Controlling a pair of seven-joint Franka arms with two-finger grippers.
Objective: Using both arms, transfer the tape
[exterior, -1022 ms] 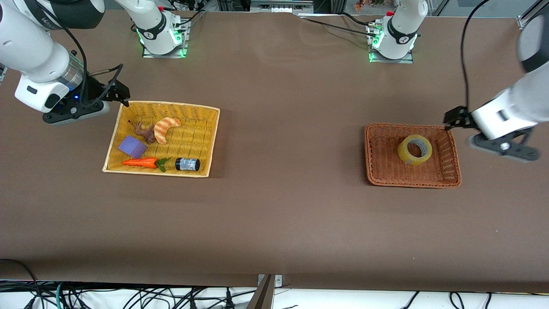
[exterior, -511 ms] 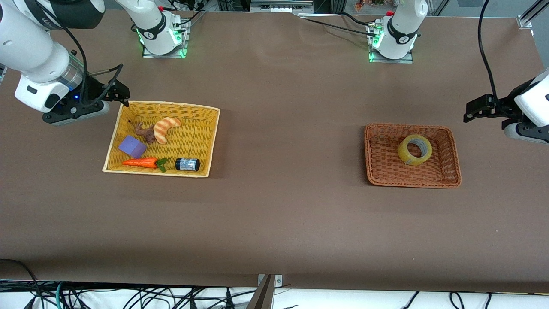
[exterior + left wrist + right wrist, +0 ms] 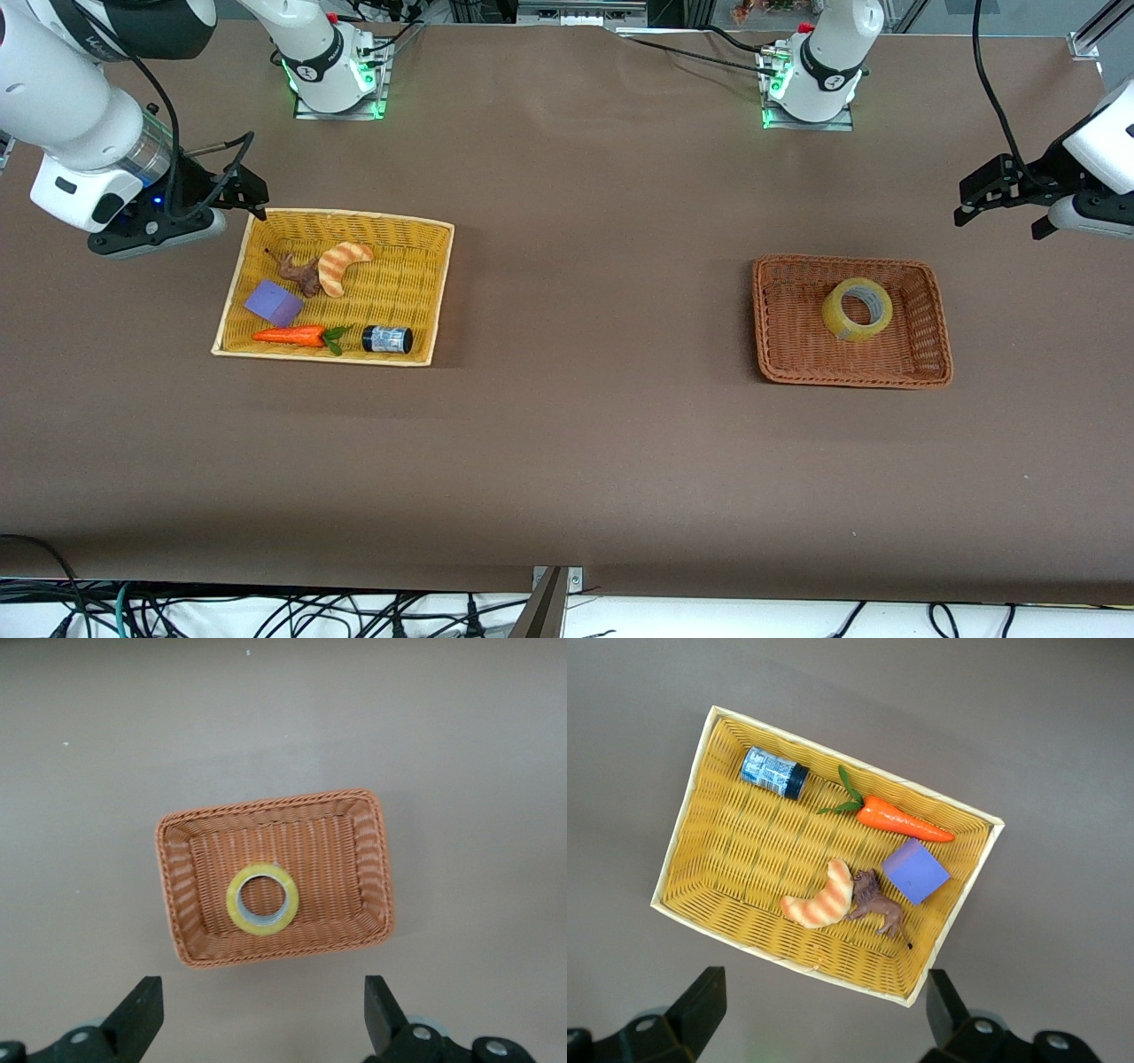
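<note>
Brown table (image 3: 576,425): tape (image 3: 857,308) in basket (image 3: 788,354), left hand (image 3: 999,190) and right hand (image 3: 237,190) spread

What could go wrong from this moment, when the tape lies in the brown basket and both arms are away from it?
1. The tape lies flat in the brown basket; fingers coming down could push it aside or slip off it.
2. The basket's raised rim may catch the open left gripper, now over bare table beside it.
3. The yellow basket is crowded, and the open right gripper waits at its edge, so a handover there may bump the croissant.
</note>
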